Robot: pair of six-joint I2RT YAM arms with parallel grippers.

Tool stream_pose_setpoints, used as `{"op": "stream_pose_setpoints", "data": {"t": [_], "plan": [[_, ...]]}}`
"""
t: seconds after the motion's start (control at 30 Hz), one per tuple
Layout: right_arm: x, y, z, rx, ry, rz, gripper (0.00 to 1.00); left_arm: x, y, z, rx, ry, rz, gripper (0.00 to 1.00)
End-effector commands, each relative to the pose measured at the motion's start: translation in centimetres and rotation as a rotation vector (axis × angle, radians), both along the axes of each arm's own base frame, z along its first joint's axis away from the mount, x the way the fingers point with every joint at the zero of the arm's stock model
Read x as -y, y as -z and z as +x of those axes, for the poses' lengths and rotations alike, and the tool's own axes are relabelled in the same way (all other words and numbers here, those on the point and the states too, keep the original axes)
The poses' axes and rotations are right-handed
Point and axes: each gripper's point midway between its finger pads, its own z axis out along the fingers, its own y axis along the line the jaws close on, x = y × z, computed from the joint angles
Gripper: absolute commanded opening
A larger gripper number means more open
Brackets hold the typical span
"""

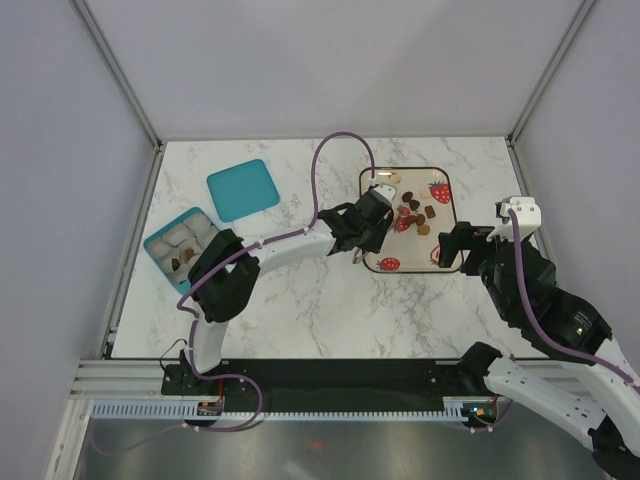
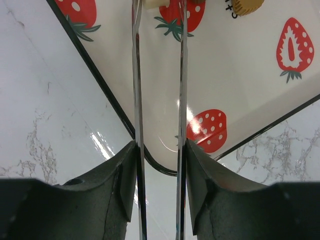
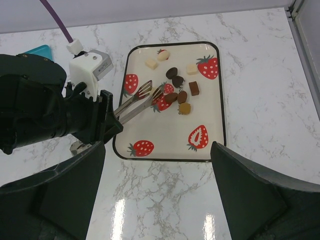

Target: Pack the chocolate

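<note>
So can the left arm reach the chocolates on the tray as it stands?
Probably yes. The left hand grips tongs whose tips hang right by the brown chocolates on the tray, with a cream chocolate between them. The right hand hangs by the tray's right edge, away from the pieces.

The tongs (image 2: 136,100) reached past the top edge of the left wrist view, so their tips were cut off. The same edge cut a cream chocolate (image 2: 152,3) and a tan chocolate (image 2: 247,5). From above, what lay in the teal box (image 1: 182,245) was too small to tell, and the right arm (image 1: 520,280) covered the tray (image 1: 372,180) at its near right corner. In the right wrist view the left arm (image 3: 35,110) hid most of the teal lid (image 3: 37,51), and the bottom edge cut both fingers (image 3: 65,195) of the right pincer (image 3: 157,145).
</note>
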Motion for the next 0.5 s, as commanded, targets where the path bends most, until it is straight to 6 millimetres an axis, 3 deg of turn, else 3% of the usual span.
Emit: {"op": "stream_pose_setpoints", "data": {"t": [0.0,0.47], "plan": [[0.6,-0.6,-0.1,0.022,0.018,-0.012,0.95,0.9,-1.4,1.2,0.059,-0.005,-0.003,0.47],[0.6,-0.6,-0.2,0.024,0.017,0.005,0.95,-0.6,-1.7,0.4,0.048,-0.027,0.032,0.41]]}}
